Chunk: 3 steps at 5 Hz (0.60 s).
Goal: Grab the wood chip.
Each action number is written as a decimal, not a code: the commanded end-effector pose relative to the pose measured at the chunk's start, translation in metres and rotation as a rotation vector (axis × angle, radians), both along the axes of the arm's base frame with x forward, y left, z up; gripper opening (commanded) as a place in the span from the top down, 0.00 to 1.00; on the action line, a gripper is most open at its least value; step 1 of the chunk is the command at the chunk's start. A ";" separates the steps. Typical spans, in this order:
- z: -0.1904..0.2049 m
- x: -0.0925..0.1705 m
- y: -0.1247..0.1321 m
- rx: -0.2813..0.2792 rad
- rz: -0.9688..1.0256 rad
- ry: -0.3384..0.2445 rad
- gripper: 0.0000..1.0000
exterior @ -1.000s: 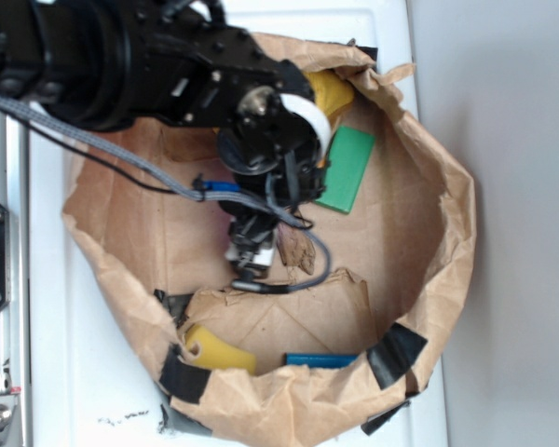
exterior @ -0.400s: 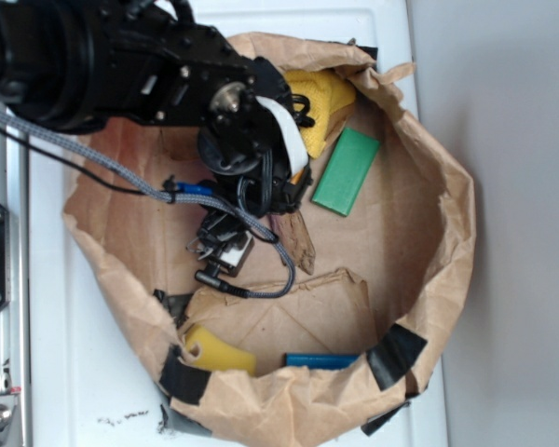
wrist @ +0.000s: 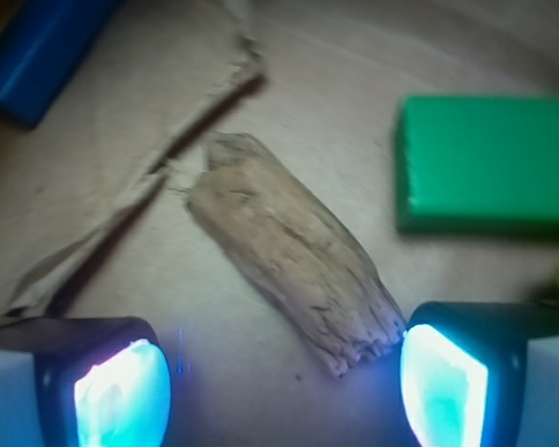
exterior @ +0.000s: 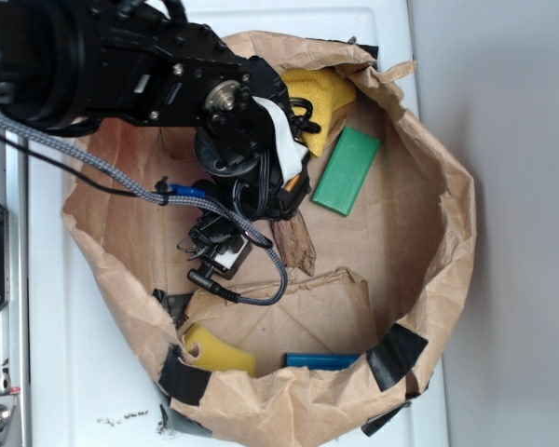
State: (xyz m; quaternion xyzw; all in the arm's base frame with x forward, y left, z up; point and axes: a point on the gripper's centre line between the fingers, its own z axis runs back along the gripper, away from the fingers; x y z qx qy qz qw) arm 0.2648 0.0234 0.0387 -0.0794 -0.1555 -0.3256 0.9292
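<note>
1. Wrist view is showing the gripper spread wide, its 2 glowing pads sitting at the lower left and lower right corners with open space between them.
2. Between and just above those pads, the wood chip is lying flat on the brown paper, running diagonally from upper left to lower right.
3. Its lower, ragged end is reaching close to the right pad; whether the 2 are touching is not clear.
4. Nothing is being pinched.
5. A green block is resting to the upper right of the chip, apart from it.
6. A torn paper flap is lying along the chip's upper-left end, and a blue block is showing in the top left corner.
7. Exterior view is showing the black arm reaching down into a crumpled paper bag that is sitting on the white bench.
8. The wood chip is lying on the bag's floor just right of the arm's lower end, with the green block up and to the right of it.
9. A yellow sponge is sitting near the bag's upper rim, partly behind the arm.
10. Another yellow piece and the blue block are lying near the bag's lower rim.
</note>
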 end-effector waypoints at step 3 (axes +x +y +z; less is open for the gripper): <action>0.006 0.006 -0.021 0.030 -0.566 0.034 0.00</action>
